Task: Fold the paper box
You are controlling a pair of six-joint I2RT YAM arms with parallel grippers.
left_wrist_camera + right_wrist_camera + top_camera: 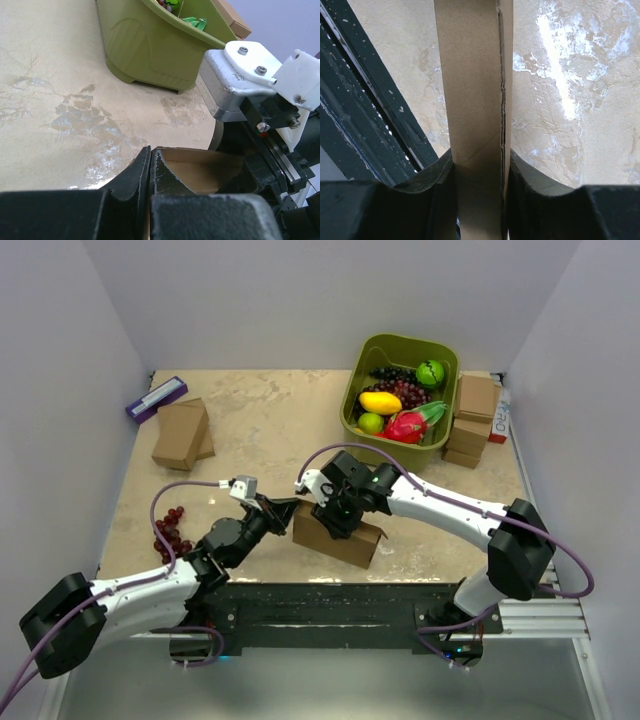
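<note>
The paper box [352, 543], plain brown cardboard, stands on the table in front of the arm bases. My left gripper [291, 508] is at its left end, with its fingers shut on a thin cardboard wall. In the left wrist view the gripper [150, 152] pinches that edge, and the box's open inside [200, 172] shows beyond. My right gripper [335, 520] comes down on the box from above. In the right wrist view the gripper [479, 160] is clamped on a folded band of the box [470, 75].
A green bin [395, 340] of toy fruit stands at the back right, also in the left wrist view [145, 45]. Small brown boxes [475, 420] are stacked beside it. More brown boxes [182, 433] and a purple box [156, 398] lie back left. Red grapes [168, 532] lie left.
</note>
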